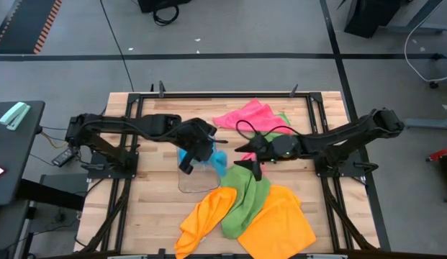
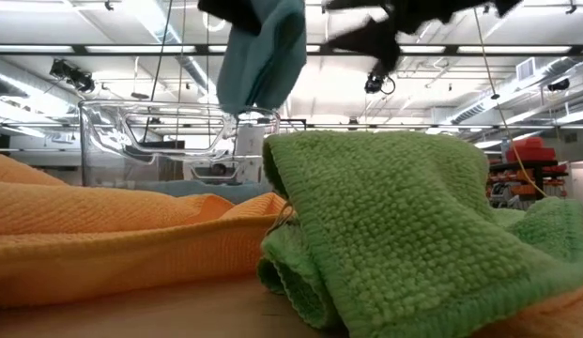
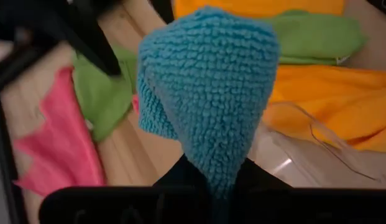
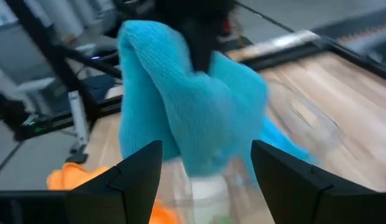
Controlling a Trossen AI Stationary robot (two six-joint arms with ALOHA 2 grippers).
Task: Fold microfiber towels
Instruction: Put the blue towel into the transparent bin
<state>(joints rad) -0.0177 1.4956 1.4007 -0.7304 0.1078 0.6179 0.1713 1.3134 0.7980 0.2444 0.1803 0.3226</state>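
Two blue towels [image 1: 209,160], two orange towels [image 1: 281,219], two green towels [image 1: 248,194], a pink towel [image 1: 246,115]. Left gripper [image 1: 188,164] hangs over the tray [image 1: 198,180], clamped on a blue towel; right gripper [image 1: 246,152] is spread wide, holding nothing.

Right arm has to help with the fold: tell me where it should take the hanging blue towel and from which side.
Grip the blue towel at its free lower edge, coming in level from the right hand's own side. The left hand pinches its top, so it hangs bunched above the clear tray, the bottom loose.

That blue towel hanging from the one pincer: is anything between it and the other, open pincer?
Nothing visible. The right pincer stands open facing the blue towel, which hangs from the shut left pincer.
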